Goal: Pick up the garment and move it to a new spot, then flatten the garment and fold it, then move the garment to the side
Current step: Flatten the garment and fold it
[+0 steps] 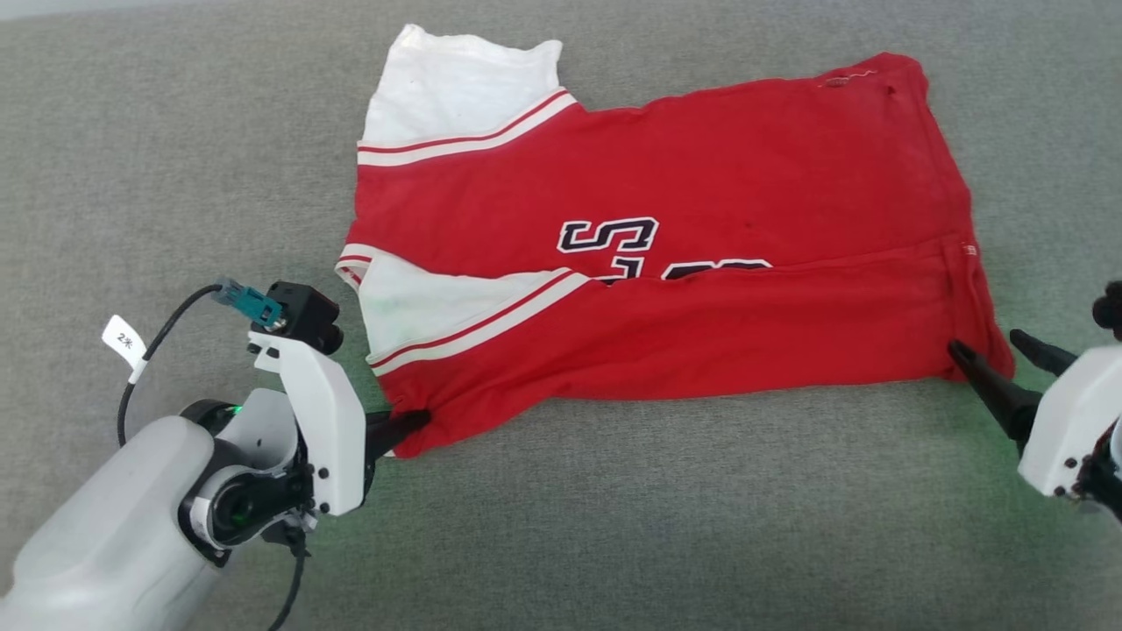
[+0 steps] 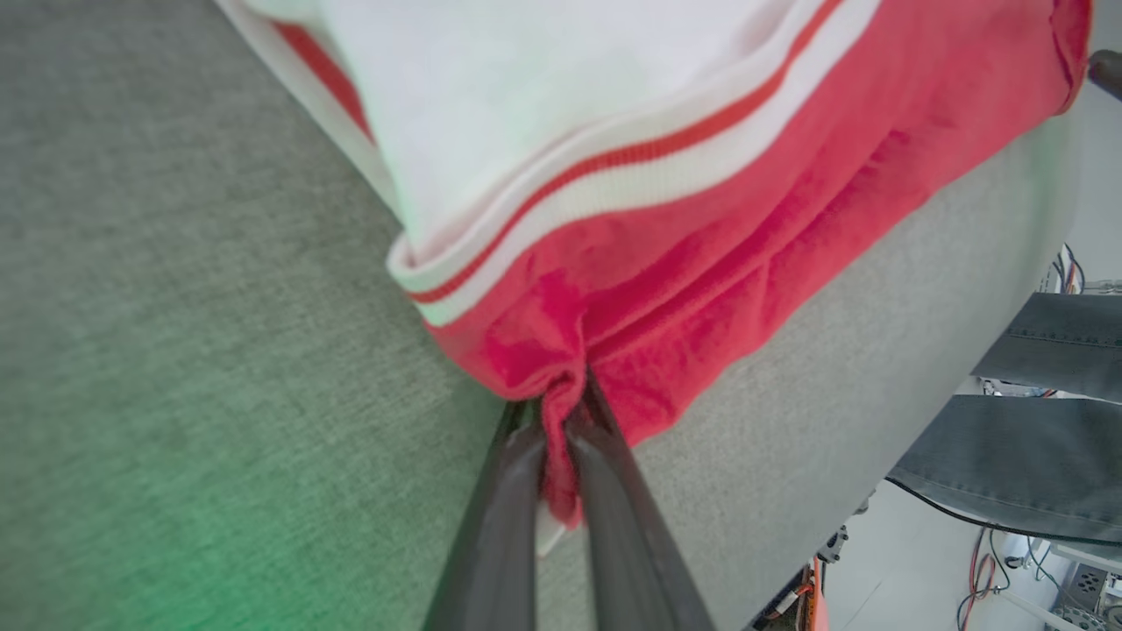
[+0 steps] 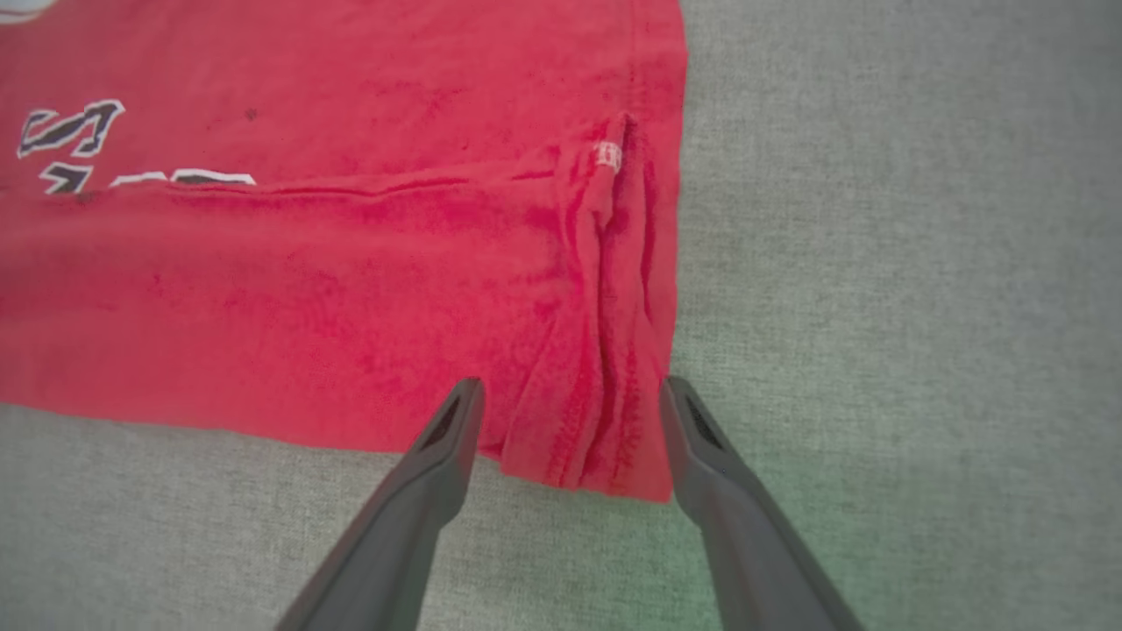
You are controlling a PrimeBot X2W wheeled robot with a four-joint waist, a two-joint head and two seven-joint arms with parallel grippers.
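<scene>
The garment lies spread on the grey surface, a red shirt with white sleeves, striped bands and dark lettering, its near long edge folded over the body. My left gripper is shut on the garment's near left corner; in the left wrist view a pinch of red cloth sits between its fingers. My right gripper stands open at the near right corner, and in the right wrist view its fingers straddle that bunched corner of the garment.
Grey fabric surface runs all around the shirt. In the left wrist view the surface's edge drops off at the right, with a person's legs in jeans and cables beyond it.
</scene>
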